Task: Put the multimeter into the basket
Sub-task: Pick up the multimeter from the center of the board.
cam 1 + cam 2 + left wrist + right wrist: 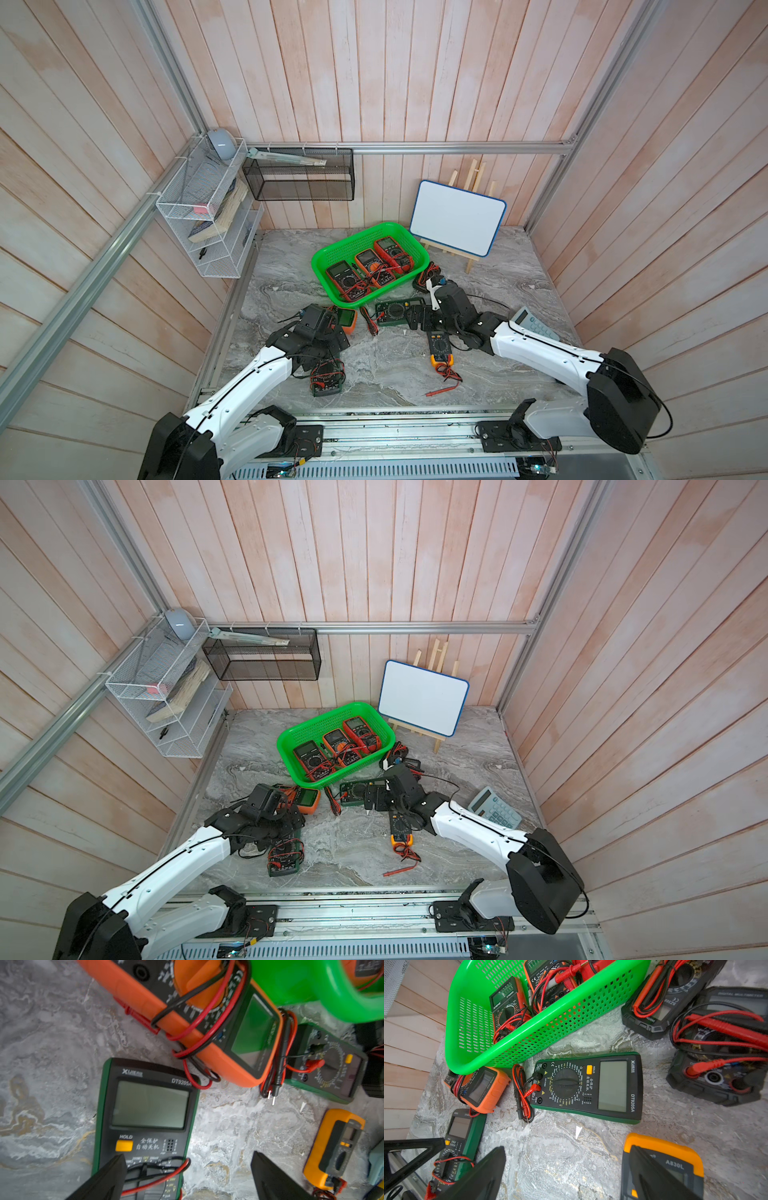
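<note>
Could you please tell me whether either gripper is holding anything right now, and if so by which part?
Nothing is held: the left gripper hangs open over a green multimeter, and the right gripper hangs open near the yellow multimeter.
</note>
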### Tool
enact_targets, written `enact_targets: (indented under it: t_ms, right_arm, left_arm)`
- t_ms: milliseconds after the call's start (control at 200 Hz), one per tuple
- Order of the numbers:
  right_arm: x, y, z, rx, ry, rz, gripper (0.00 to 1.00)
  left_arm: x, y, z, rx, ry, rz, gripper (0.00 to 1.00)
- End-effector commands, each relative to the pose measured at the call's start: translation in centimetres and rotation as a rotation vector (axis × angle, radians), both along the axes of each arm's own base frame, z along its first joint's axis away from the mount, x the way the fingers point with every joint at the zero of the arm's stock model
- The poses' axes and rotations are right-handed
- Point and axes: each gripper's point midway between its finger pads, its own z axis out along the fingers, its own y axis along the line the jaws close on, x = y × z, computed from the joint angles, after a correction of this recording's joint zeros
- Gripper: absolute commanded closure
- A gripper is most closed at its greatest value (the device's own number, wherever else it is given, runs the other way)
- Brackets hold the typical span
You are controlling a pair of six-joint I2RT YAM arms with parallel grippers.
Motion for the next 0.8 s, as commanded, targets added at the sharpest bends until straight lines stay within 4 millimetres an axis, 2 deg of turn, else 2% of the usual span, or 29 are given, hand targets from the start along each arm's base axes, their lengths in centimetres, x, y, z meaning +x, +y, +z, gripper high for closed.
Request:
enact_targets:
  t_ms: [0,150,440,615,795]
  right_arm:
    - [0.2,0.6,1.1,0.012,-0.040,0.028,0.02]
    - [0.3,0.6,1.2,0.014,-0.050,0.033,0.02]
    - [0.3,1.1,1.7,0.054,-0.065,0.043,0.02]
    - [0.1,1.2,1.5,0.070,-0.066,0.053,0.02]
    - [0.0,1.2,1.3,0.068,-0.065,0.062,0.02]
  left_arm:
    - [-1.8,1.4,-1.1,0.061,0.066,0.021,0.00]
    - [-1.9,1.5,-1.3,0.088,0.092,0.013,0.00]
    - [-1.0,3.7,-1.0,0.235,0.087,0.065,0.00]
    - [-0.3,3.2,-2.4,0.253,0.100,0.008,0.00]
    - [0.8,1.8,-2.5,0.219,0.061,-0.070,0.00]
